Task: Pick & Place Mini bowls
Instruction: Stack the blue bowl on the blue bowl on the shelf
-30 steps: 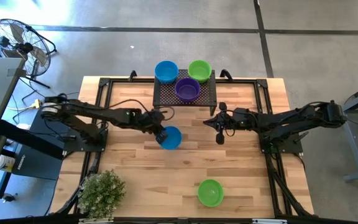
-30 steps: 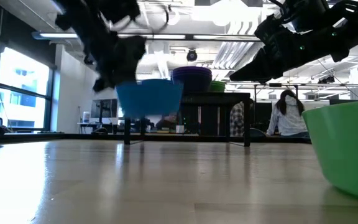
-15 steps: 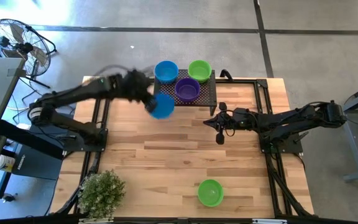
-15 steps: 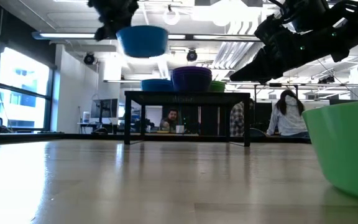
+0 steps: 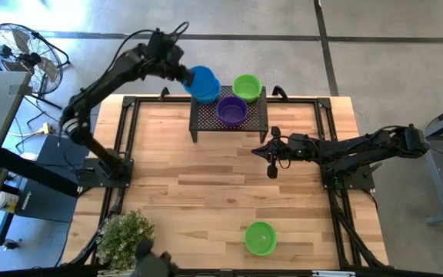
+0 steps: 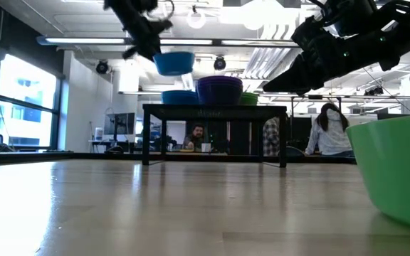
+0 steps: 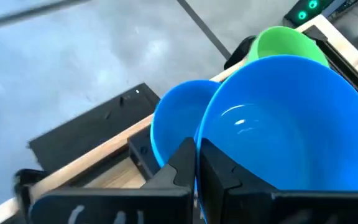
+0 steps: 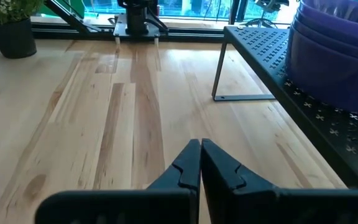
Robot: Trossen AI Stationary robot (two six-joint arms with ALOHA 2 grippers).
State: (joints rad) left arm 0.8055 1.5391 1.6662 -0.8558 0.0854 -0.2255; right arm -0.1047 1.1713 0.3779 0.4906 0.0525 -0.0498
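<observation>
Left fingers (image 7: 196, 163) clamped on the near rim of a blue bowl (image 7: 284, 118), one finger inside, one outside. High view: left gripper (image 5: 184, 75) held that bowl above the rack's (image 5: 229, 123) far left corner, over a second blue bowl (image 5: 210, 94) of which only an edge showed there. Left wrist view showed what the high view did not: the lower blue bowl's open mouth just behind the held one, and a green bowl (image 7: 288, 42) beyond. Low view showed the vertical gap: held bowl (image 6: 174, 62) clear above the blue bowl sitting on the rack.

Right fingers (image 8: 200, 163) pressed together, holding nothing; right gripper (image 5: 272, 165) hung over the surface (image 5: 206, 200) just in front of the rack. Purple bowls (image 8: 337, 53), stacked, sat on the rack close by in the right wrist view; stack count hard to make out. In the high view the stack read as one purple bowl.

Lone green bowl (image 5: 260, 238) sat on the surface near the front edge, well apart from the rack; cut off at the frame edge in the low view. Plant (image 5: 125, 238) stood at the front left corner.
</observation>
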